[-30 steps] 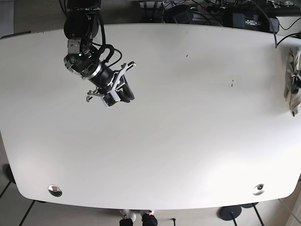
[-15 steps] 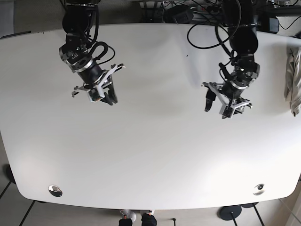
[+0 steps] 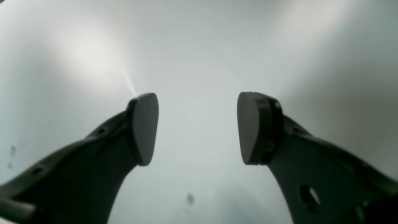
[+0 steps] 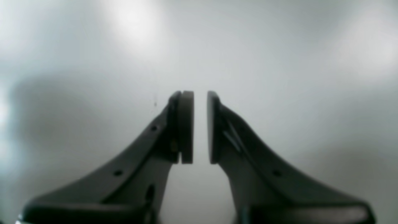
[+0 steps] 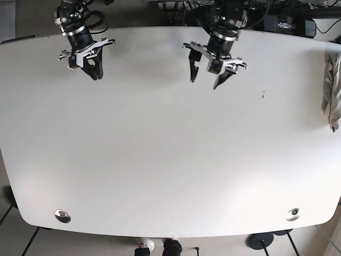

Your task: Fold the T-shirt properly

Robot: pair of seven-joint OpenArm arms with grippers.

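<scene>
Left hand (image 5: 205, 74) is up near the far edge of the bench (image 5: 170, 160), roughly mid-width in base view. Fingers spread wide, nothing btwn them; left wrist cam shows both pads (image 3: 144, 127) well apart w/ only bare white bench surface behind.

Right hand (image 5: 94, 70) sits at the far corner on the other side of the bench. Nearly closed: right wrist cam shows the pads (image 4: 186, 127) parallel w/ just a thin gap, nothing gripped, blank bench below.

T-shirt (image 5: 332, 93) is bunched at the bench edge on the left arm's side, partly cut off by frame, looks to hang over the rim. Grey/beige, crumpled, not laid flat. Well apart from both hands; neither touching it.

Rest of bench: small dark mark (image 5: 262, 94) btwn left hand and shirt, two round metal fittings (image 5: 62, 215) near the front corners. Cables and black boxes (image 5: 282, 21) behind the far edge.
</scene>
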